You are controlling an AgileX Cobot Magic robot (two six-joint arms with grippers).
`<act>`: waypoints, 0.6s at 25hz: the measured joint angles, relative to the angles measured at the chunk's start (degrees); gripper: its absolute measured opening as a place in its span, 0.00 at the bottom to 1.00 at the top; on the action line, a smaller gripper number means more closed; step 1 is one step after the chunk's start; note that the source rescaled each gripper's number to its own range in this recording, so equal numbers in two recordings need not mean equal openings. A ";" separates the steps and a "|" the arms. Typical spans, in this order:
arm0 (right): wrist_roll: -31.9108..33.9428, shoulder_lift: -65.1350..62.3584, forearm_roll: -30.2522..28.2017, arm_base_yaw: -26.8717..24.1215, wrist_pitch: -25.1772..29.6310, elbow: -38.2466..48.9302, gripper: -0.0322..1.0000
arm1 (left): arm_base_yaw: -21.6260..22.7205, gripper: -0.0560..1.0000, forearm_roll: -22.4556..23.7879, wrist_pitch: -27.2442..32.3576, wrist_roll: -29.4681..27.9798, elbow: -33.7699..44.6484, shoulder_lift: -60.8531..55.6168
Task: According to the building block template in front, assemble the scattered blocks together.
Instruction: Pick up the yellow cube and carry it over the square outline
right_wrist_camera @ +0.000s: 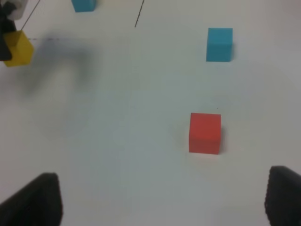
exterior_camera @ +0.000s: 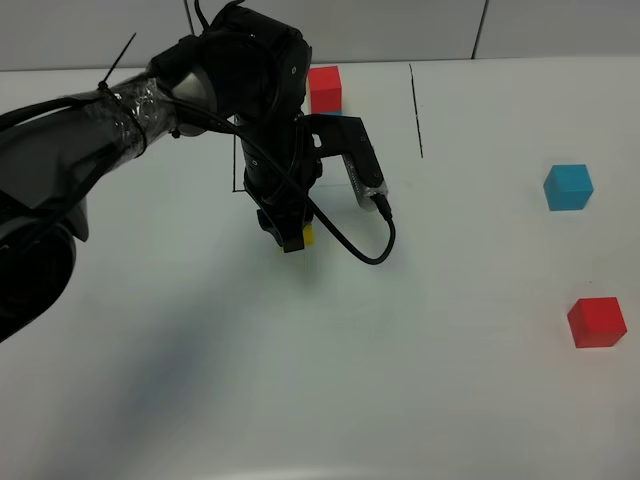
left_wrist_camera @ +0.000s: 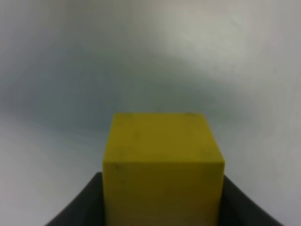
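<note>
The right gripper is nearest. It is released, its two dark fingers spread wide over the bare white table with nothing between them.

All places below are given from the small matte yellow cube, which is one of the scattered blocks.

Nearer than the yellow cube and well off to its right lies the small matte single red cube. It sits flat on the table and touches nothing.

The small matte single cyan-blue cube is also well to the right of the yellow cube, but a little farther back. It stands alone, well apart from the red one.

The left gripper points down from its black arm and is clenched on the yellow cube. In the left wrist view the cube fills the space between the black fingers. The cube hangs clear above the table.

Beyond the yellow cube and slightly to its right is the building block template. Its red cube is plain to see with a sliver of blue against its near side, and the arm hides the rest.

A thin black line is drawn on the table to the right of the yellow cube and farther back.
</note>
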 joint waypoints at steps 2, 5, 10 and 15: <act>0.05 0.00 0.00 0.00 0.00 0.00 0.76 | 0.00 0.07 0.12 -0.61 1.29 -0.37 0.78; 0.05 0.00 0.00 0.00 0.00 0.00 0.76 | 0.00 0.07 0.12 -2.01 2.96 -0.49 1.42; 0.17 0.00 0.00 0.00 -0.02 0.00 0.76 | 0.00 0.07 0.07 -3.95 3.41 -2.38 2.85; 0.17 0.00 0.00 0.00 -0.02 0.00 0.76 | 0.00 0.07 -0.13 -3.59 3.48 -6.40 5.96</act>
